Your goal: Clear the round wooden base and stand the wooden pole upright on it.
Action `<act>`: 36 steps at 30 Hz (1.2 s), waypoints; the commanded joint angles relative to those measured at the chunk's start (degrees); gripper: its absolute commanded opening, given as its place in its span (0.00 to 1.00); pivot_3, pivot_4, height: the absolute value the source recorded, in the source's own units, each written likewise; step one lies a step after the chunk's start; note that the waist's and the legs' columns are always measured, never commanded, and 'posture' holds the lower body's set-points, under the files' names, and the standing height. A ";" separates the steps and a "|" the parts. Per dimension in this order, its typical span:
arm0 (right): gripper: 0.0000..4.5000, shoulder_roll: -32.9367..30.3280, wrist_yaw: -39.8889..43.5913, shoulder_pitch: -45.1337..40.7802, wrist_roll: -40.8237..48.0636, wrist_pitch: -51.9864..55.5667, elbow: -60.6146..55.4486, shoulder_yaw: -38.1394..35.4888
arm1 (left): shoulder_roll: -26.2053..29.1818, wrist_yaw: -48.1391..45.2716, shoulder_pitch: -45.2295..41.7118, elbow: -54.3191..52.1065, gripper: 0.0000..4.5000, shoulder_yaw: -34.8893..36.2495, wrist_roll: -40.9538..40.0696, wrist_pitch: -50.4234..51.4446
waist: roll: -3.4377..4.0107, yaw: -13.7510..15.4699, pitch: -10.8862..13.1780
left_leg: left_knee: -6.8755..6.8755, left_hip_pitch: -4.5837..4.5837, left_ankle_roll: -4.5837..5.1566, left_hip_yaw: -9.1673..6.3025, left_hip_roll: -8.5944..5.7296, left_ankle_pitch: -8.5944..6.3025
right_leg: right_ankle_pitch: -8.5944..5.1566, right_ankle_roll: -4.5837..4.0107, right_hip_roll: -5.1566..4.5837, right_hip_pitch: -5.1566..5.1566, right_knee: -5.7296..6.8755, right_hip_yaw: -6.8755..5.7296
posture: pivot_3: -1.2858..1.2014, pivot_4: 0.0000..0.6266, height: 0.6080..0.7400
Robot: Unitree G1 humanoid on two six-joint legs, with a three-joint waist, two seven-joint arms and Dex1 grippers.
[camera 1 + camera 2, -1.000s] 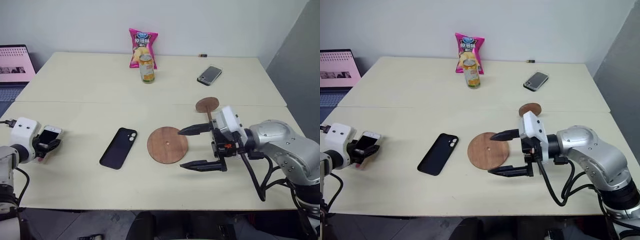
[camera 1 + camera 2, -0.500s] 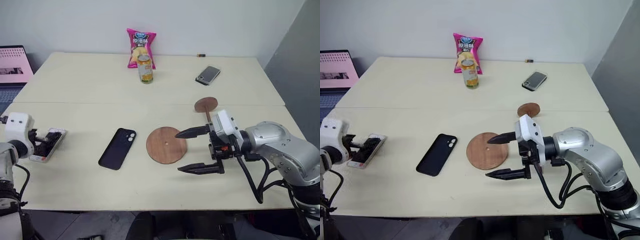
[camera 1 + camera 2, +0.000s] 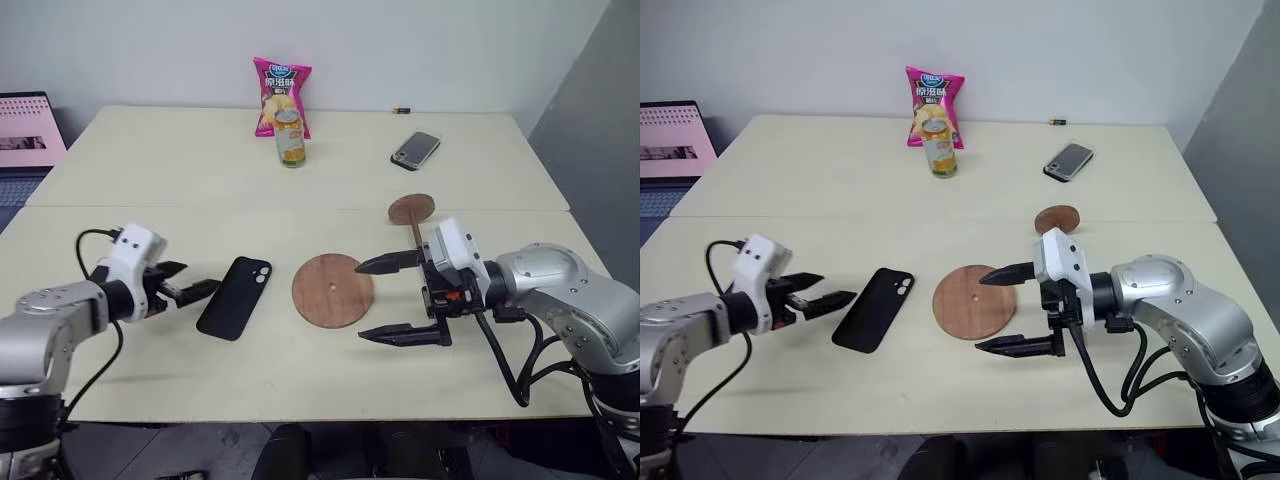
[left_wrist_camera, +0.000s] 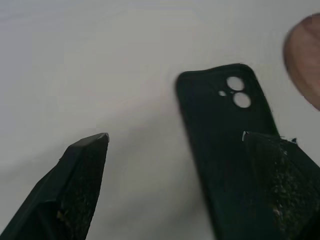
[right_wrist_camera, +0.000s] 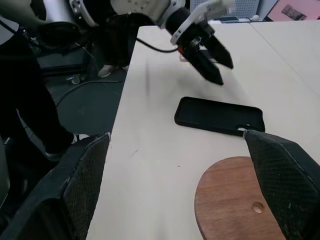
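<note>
1. On the pale table, close to its near edge and roughly mid-width, lies the flat reddish-brown round wooden base with a small hole at its centre; nothing rests on its top.
2. Just right of the base and a little farther back lies the thin dark wooden pole, flat on the table, its round end disc away from the robot.
3. Right of the base hovers the right gripper, pointing toward the base. Its jaws are spread wide and hold nothing, one finger over the base's right rim, the other nearer the front edge.
4. Left of the base, just beside it but not touching, lies a black phone case with camera holes.
5. Left of that case is the left gripper, jaws parted and empty, with its fingertips at the case's left edge; whether they touch it cannot be told.
6. Behind the base a broad bare stretch of table runs back to a yellow drink can, a pink snack bag and a dark smartphone near the far edge.
</note>
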 commanded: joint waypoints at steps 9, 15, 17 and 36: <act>1.00 -0.77 -0.91 0.86 0.65 -0.12 -2.50 -2.75 | -5.14 7.88 -3.52 2.59 0.83 -5.14 2.98 2.73 | 0.01 0.11 0.01 | 0.02 0.00 0.00 -0.01 -0.02 0.00 | 0.00 0.00 0.02 0.02 0.00 0.00 | 0.52 0.24 1.00; 1.00 -1.33 -0.84 1.46 1.34 0.07 -2.95 -3.39 | -4.78 7.25 -3.53 3.12 0.56 -5.79 3.02 2.84 | 0.01 0.11 0.01 | 0.01 0.01 0.00 -0.01 -0.02 0.00 | 0.00 0.00 0.01 0.03 -0.01 0.00 | 0.52 0.24 1.00; 1.00 -1.60 -0.50 1.55 1.24 -0.20 -2.98 -3.40 | -4.68 6.99 -3.58 3.06 0.46 -5.97 3.07 2.69 | 0.01 0.11 0.01 | 0.01 0.01 0.00 -0.01 -0.02 0.00 | 0.00 0.00 0.01 0.03 -0.01 0.01 | 0.52 0.24 1.00; 1.00 -1.92 0.12 2.28 0.23 -1.80 -2.63 -2.83 | -4.65 6.83 -4.57 1.35 0.01 -4.06 2.49 -0.37 | 0.01 0.12 0.01 | 0.01 0.01 0.00 -0.02 -0.02 0.00 | 0.00 0.00 0.01 0.03 -0.01 0.00 | 0.52 0.24 1.00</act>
